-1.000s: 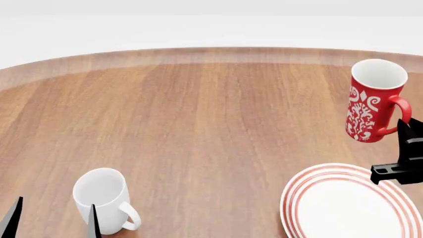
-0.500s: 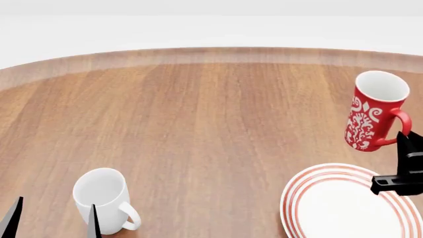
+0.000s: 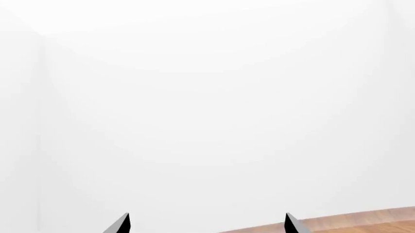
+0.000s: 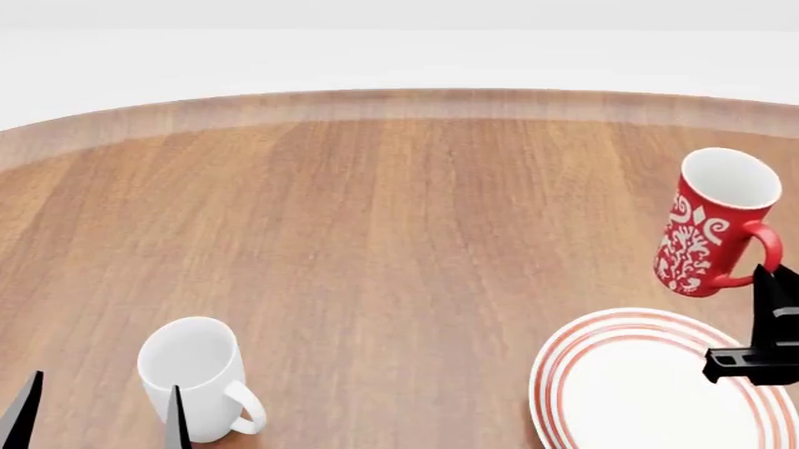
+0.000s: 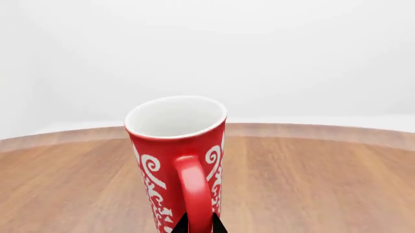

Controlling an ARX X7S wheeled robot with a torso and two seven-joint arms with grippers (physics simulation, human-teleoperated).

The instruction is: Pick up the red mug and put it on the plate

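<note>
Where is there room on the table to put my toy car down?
The big bare wood stretch across the middle of the table, between the white mug and the red mug, is free. The near right side is crowded: the plate and the right end effector holding the red mug.

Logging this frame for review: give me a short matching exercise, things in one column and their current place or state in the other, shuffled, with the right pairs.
Things:
1. red mug
2. plate
3. white mug
4. left gripper

Places or states:
A. flat on the table at the robot's right, nothing on it
B. open, fingertips apart, holding nothing
C. tilted, held by its handle in the right gripper
D. standing on the table near the left gripper

Pairs: 1-C, 2-A, 3-D, 4-B
</note>
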